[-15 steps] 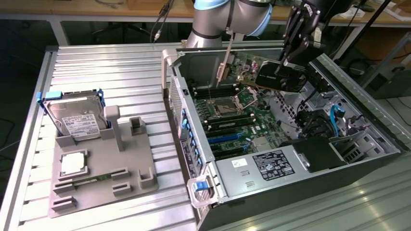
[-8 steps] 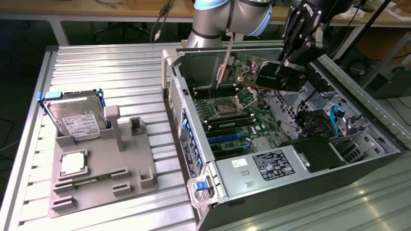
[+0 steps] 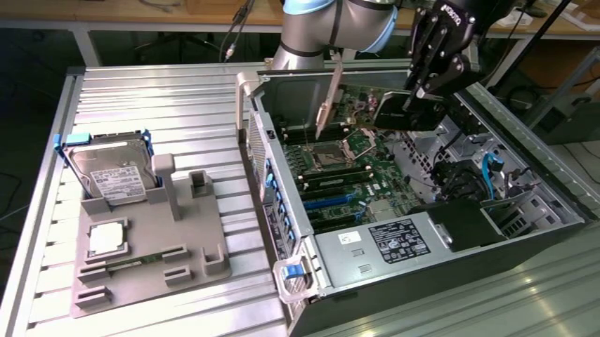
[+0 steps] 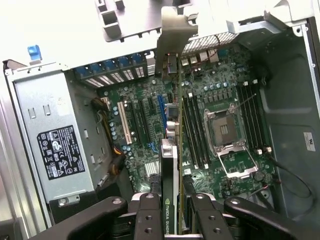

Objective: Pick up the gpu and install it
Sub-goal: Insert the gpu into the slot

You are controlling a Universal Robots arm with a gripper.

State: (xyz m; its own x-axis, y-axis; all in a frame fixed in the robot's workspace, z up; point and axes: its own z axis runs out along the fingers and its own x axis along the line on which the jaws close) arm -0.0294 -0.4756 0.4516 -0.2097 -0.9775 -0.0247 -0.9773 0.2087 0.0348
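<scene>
Exterior view: your ribbed metal table [image 3: 159, 91] carried the open computer case [image 3: 422, 295], which filled the frame from twelve to five o'clock. Inside it lay the green motherboard [image 3: 375, 165]. The gpu [image 3: 394, 116] hung on edge over the board's twelve o'clock end, and I judged it not yet seated. Your gripper [image 3: 419, 105] was clenched on the card's dark end from above. From the claw, the card's long axis ran toward nine o'clock, ending at its silver bracket [image 3: 328, 102]. In the wrist view, the card stood edge-on between the fingers [image 4: 147, 220], turned slightly from the white slot [image 4: 121, 122].
</scene>
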